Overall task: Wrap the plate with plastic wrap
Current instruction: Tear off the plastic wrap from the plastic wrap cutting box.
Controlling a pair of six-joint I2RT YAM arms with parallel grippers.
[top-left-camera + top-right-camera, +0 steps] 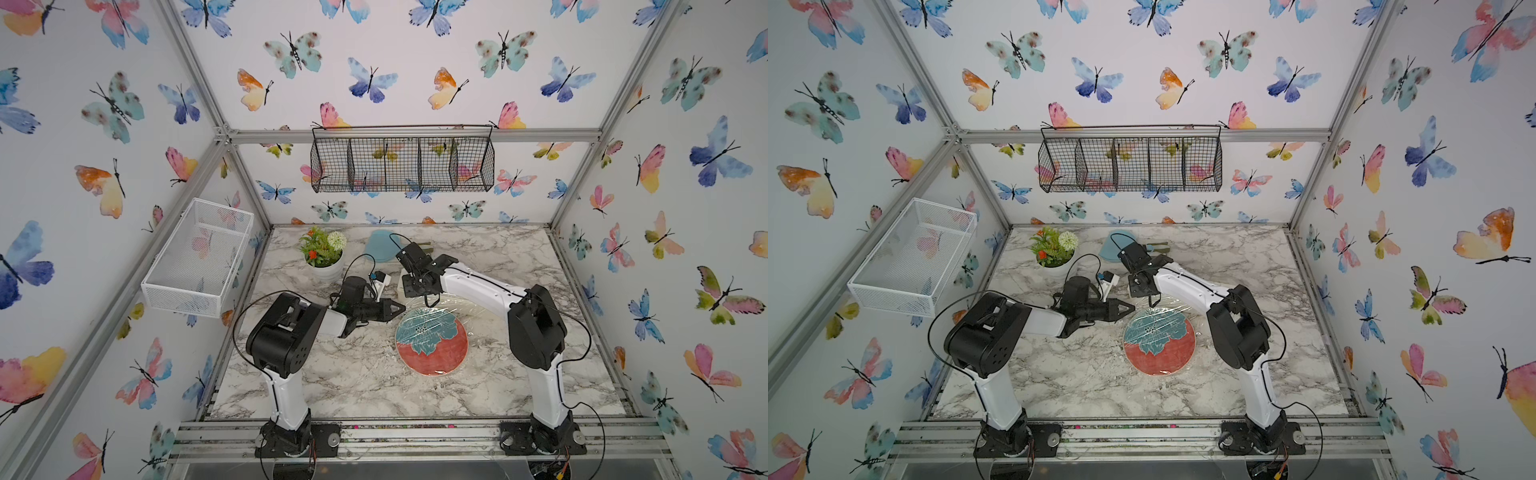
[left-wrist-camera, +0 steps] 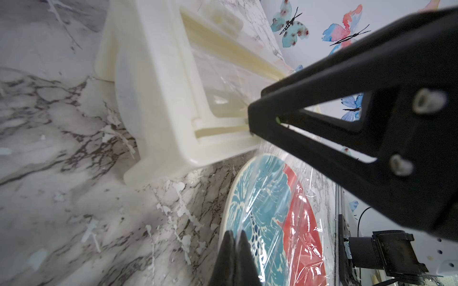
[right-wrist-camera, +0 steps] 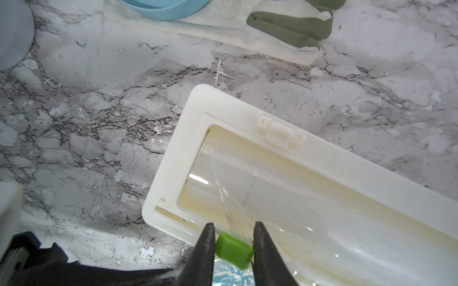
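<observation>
In both top views, found the plate (image 1: 432,343) flat on the counter (image 1: 353,386), with plastic wrap (image 1: 419,326) already stretched across it. Saw the left gripper (image 1: 400,308) closed just beside its far rim.

From the left wrist, made out film apparently pinched between those closed tips.

From the right wrist, caught the right gripper (image 3: 234,224) closing on the green tab (image 3: 234,250) near one end of the dispenser box (image 3: 322,158).

Judged cutting to be the step in hand. Next, needed to run the tab along the whole slot, keeping the film taut.
</observation>
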